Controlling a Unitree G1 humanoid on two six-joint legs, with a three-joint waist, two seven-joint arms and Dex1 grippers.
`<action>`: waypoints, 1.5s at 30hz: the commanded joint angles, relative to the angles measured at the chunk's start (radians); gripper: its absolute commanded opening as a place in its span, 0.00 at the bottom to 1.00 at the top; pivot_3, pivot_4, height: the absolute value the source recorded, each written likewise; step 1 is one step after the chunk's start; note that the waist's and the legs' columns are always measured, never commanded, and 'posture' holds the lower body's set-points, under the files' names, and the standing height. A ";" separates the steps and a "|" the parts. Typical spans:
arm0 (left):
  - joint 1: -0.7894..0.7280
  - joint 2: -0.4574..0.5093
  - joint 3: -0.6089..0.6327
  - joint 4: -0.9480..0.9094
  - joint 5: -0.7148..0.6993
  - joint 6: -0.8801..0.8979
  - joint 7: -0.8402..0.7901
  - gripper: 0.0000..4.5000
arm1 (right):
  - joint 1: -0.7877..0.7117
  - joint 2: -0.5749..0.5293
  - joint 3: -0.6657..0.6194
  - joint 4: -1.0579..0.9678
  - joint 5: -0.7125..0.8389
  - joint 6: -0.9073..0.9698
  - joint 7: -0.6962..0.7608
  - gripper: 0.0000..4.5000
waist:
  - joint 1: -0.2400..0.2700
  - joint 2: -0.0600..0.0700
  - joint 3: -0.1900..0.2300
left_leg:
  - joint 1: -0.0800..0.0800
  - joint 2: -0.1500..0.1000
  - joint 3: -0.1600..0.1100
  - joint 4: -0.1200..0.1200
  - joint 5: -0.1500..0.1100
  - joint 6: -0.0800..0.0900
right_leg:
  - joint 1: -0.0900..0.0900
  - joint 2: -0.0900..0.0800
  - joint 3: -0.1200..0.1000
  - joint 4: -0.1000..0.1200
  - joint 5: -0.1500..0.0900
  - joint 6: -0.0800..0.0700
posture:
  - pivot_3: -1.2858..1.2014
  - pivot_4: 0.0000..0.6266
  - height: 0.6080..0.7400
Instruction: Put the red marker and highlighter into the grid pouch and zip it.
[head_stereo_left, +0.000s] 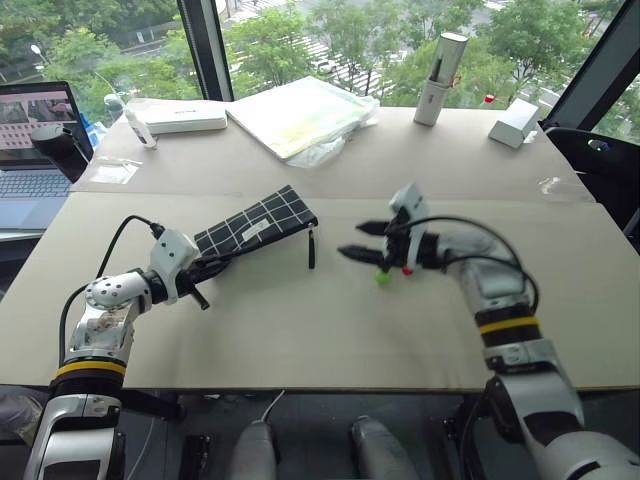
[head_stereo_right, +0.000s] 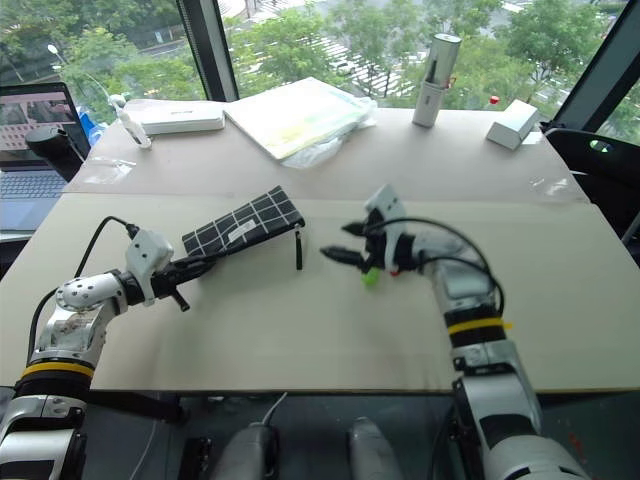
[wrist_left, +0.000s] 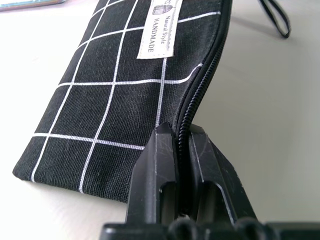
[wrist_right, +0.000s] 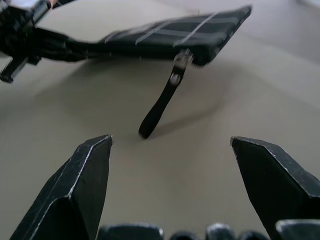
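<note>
While the flat black fabric grid pouch (head_stereo_left: 255, 226) with white lines hangs tilted above the beige table (head_stereo_left: 330, 330), pinched at its zipper edge by the closed left gripper (wrist_left: 182, 145), its zip looks fully shut, strap pull (wrist_right: 162, 107) dangling; task apparently still in progress. Right gripper (wrist_right: 170, 145) gapes wide, empty. Left wrist view alone reads the white label (wrist_left: 159, 30)

The flat black fabric grid pouch (wrist_left: 125, 100) is woven matt cloth with white printed lines, a white cloth label (wrist_left: 159, 30) and a black toothed zip (wrist_left: 197, 95). Its zipper pull (wrist_right: 162, 105) is a matt black strap on a small metal ring. The left pincer (wrist_left: 182, 165) fingers are hard black plastic, scuffed, semi-gloss. The beige bench (head_stereo_left: 300, 330) surface is smooth and matt.
</note>
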 joint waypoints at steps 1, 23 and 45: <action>0.027 -0.011 -0.003 -0.142 -0.005 0.101 0.066 0.00 | -0.051 0.053 -0.020 -0.056 -0.015 -0.012 -0.116 0.93 | -0.001 0.000 0.000 | 0.001 0.000 -0.001 0.000 0.000 0.000 | 0.001 0.000 0.000 0.000 0.000 0.000 | 0.52 0.24 1.00; 0.059 -0.043 -0.034 -0.276 0.018 0.216 0.151 0.00 | -0.221 0.141 -0.045 0.325 -0.058 -0.207 -0.266 0.82 | 0.001 0.000 0.000 | 0.001 0.000 -0.003 0.000 0.000 0.000 | 0.004 0.000 -0.002 -0.003 0.000 0.000 | 0.52 0.24 1.00; 0.058 -0.064 -0.036 -0.259 0.021 0.204 0.195 0.00 | -0.226 0.220 0.052 0.288 -0.099 -0.232 -0.137 0.01 | 0.001 0.000 0.000 | 0.001 0.000 -0.004 -0.001 0.000 0.000 | 0.004 0.000 -0.003 -0.003 0.000 0.000 | 0.52 0.24 1.00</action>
